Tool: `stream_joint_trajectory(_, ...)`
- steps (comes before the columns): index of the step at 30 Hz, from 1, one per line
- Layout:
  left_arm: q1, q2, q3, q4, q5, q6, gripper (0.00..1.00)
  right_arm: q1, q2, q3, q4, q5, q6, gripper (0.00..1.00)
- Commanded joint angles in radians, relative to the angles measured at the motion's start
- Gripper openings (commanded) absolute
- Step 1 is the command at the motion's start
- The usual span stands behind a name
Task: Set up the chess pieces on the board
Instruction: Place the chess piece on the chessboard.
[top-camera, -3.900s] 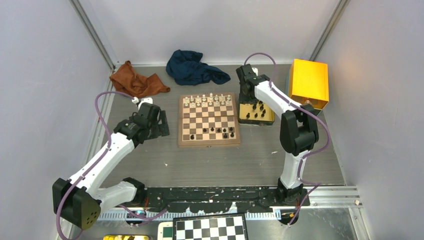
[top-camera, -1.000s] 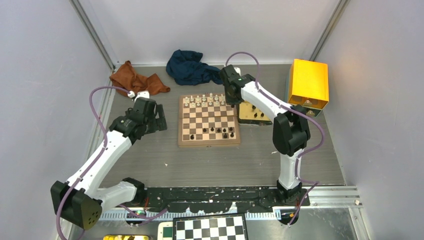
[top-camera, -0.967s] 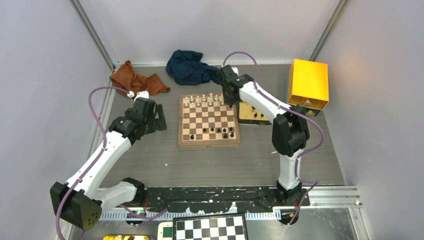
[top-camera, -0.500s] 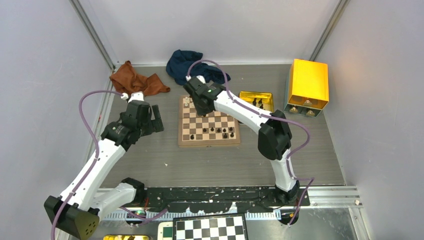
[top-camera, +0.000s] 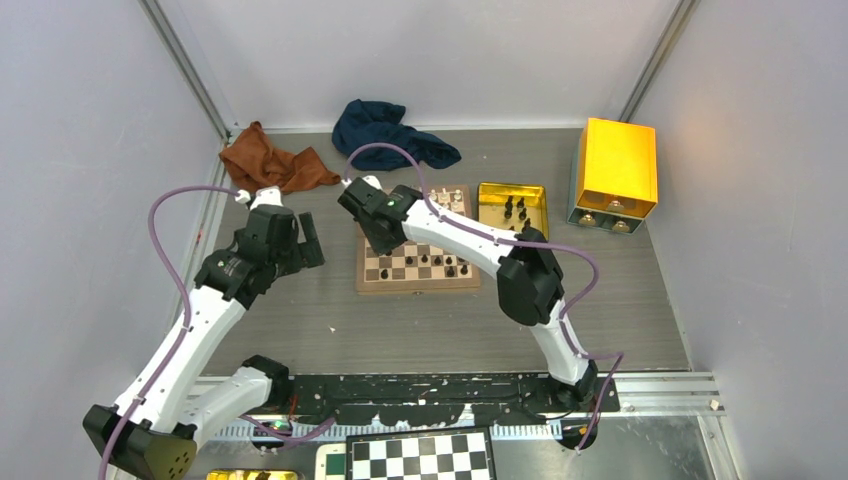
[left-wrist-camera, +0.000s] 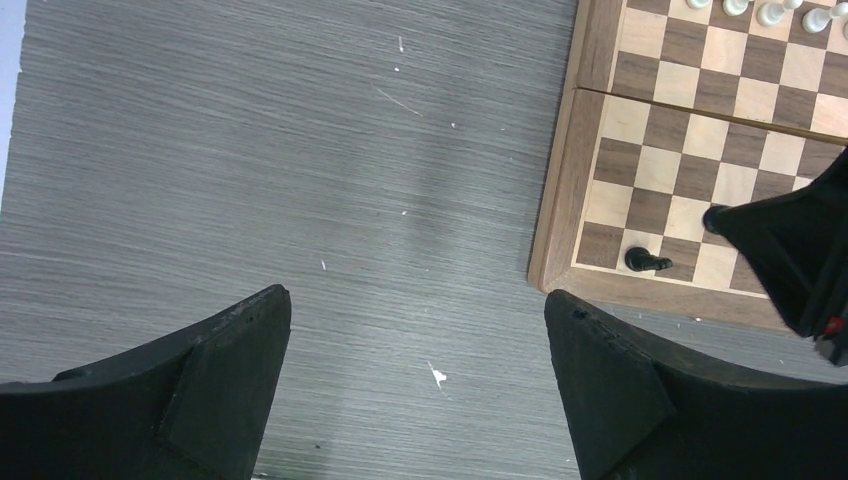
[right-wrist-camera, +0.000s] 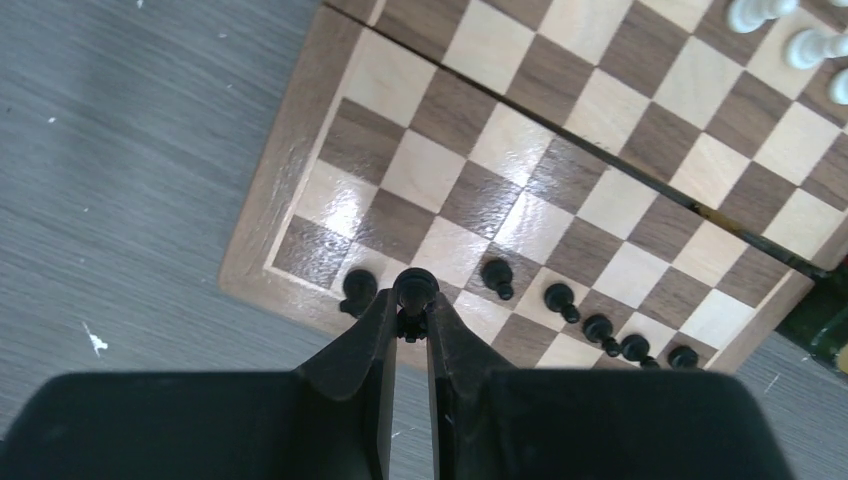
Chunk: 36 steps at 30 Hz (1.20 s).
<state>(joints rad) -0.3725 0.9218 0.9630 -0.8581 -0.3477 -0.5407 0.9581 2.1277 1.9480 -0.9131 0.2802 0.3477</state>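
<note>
Black and glossy, likely turned wood or plastic: a piece (right-wrist-camera: 415, 290) nipped just under its round head by the right gripper (right-wrist-camera: 408, 322), jaws nearly together on it. Hangs over the near left corner of the board (right-wrist-camera: 275, 190), above the front rows, just beside another black piece (right-wrist-camera: 357, 286) standing near that corner. Further black pieces (right-wrist-camera: 600, 328) strung along the near rows toward the right; more waiting in the tray (top-camera: 493, 195) past the board's far right corner; white pieces (top-camera: 450, 196) lined along the far edge. Left gripper (left-wrist-camera: 416, 300) spread wide with nothing in it, over bare table (left-wrist-camera: 200, 120) left of the board. Judged very light and rigid, so no need for force; small and smooth enough to twist or pop out of a hard or off-centre pinch. Best taken from above at the neck or head, fingers square to it, as here. Probably fairly stable on a broad foot, but easily knocked into its neighbour. Worth lowering straight down to the middle of a square, foot flat, then parting the jaws only a little and lifting straight up.
</note>
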Motion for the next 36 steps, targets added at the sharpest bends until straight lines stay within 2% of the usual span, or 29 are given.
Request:
stream_joint_trajectory(1, 0.004, -0.027, 0.006, 0.001, -0.01, -0.004, 0.98, 0.023, 0.007, 0.048, 0.011, -0.027, -0.003, 0.01)
stream_joint_trajectory(17, 0.004, -0.037, -0.013, 0.005, -0.011, -0.004, 0.98, 0.053, 0.051, 0.061, 0.035, -0.118, -0.022, 0.01)
stream_joint_trajectory(36, 0.004, -0.05, -0.017, 0.002, -0.022, -0.005, 0.99, 0.061, 0.113, 0.089, 0.047, -0.151, -0.049, 0.01)
